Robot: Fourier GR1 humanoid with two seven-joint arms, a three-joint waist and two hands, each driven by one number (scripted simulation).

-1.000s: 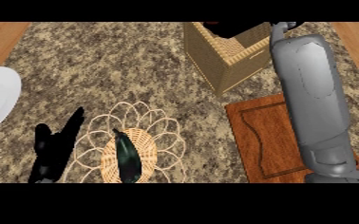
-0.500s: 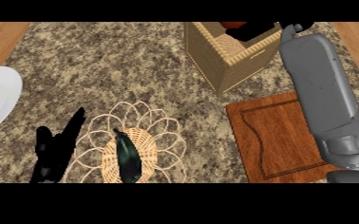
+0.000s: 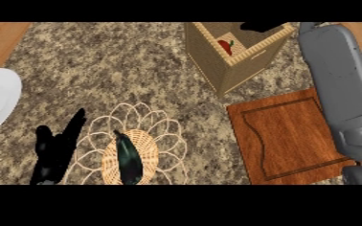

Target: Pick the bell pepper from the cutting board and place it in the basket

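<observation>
**Red pepper sits inside the basket**

Red and partly hidden, the bell pepper (image 3: 225, 47) lies inside the tall woven basket (image 3: 237, 67) at the far side of the speckled stone worktop (image 3: 113, 72), with a bit of green showing on it. Above the basket's far rim, only the dark tips of the right robot hand (image 3: 260, 27) show at the edge of view, so I cannot tell whether it is open or closed. Its grey forearm runs down the right side, crossing the edge of the wooden cutting board (image 3: 286, 139), which carries nothing visible.

At the lower left, the left robot hand (image 3: 56, 151) rests with its fingers straight and holding nothing. Just beside it lies a wicker mat (image 3: 170, 139) with looped edges, and a dark aubergine (image 3: 129, 160) lies on its woven centre. A white plate (image 3: 7, 93) peeks in at the left edge.
</observation>
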